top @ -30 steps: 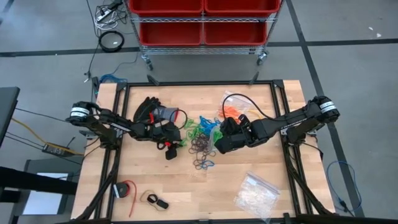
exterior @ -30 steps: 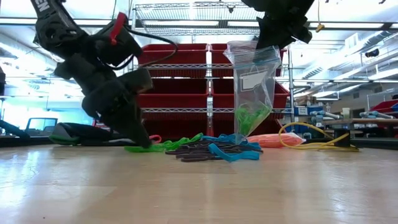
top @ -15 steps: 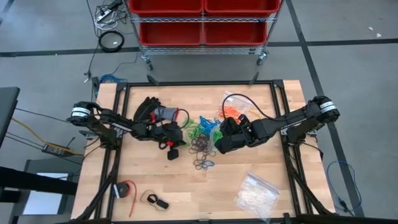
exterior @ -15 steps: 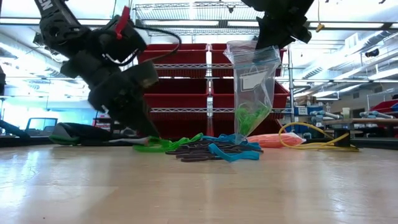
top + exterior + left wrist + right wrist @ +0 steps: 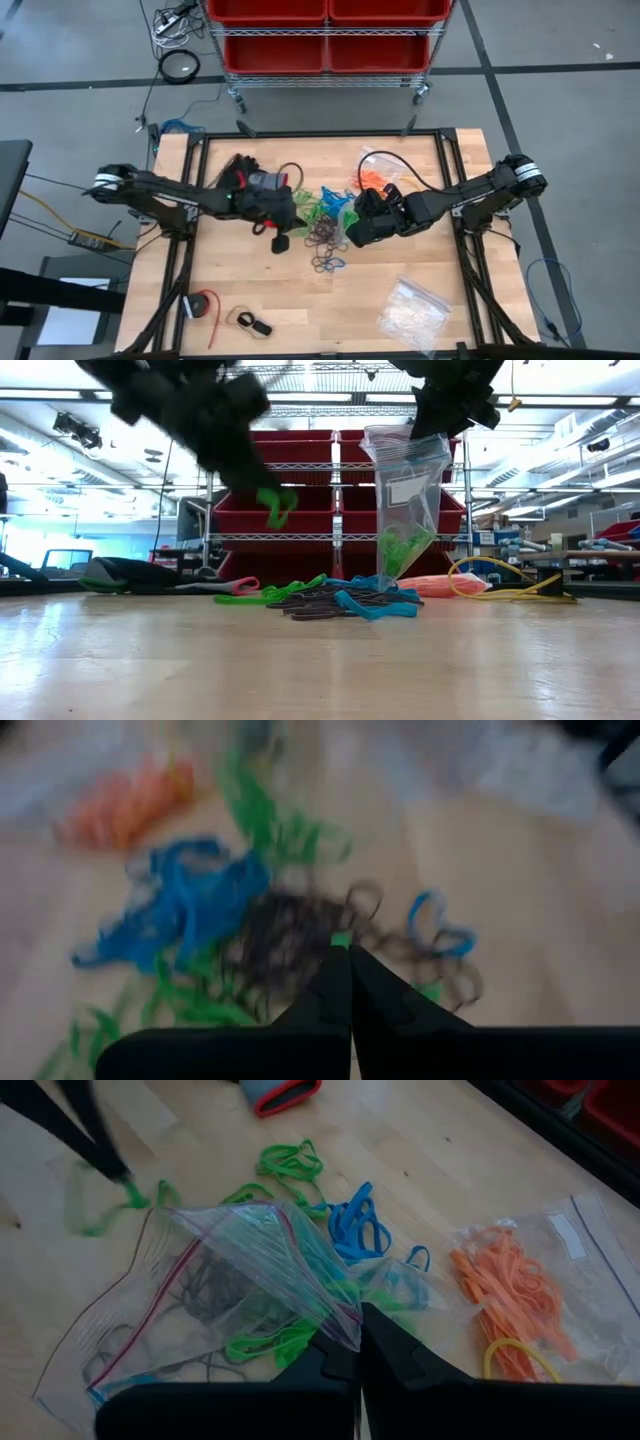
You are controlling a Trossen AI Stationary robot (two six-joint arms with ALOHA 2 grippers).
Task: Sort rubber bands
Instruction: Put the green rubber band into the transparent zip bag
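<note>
our left gripper [image 5: 262, 488] hangs clamped on a green band [image 5: 274, 507], lifted for bagging. beyond lies the rubber bands [image 5: 340, 598] pile; our right gripper [image 5: 357, 1342] pinches the clear bag [image 5: 408, 490] upright, mouth ready.

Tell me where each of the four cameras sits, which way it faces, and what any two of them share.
High view: overhead, looking straight down on the table; both arms show.
Low view: at table-top height, facing the red bins; the left gripper lifts a green band, the right gripper holds up the clear bag.
Left wrist view: behind the shut left gripper, over the rubber bands.
Right wrist view: behind the right gripper, facing its bag.
Shared: both wrist views show the blue bands.
</note>
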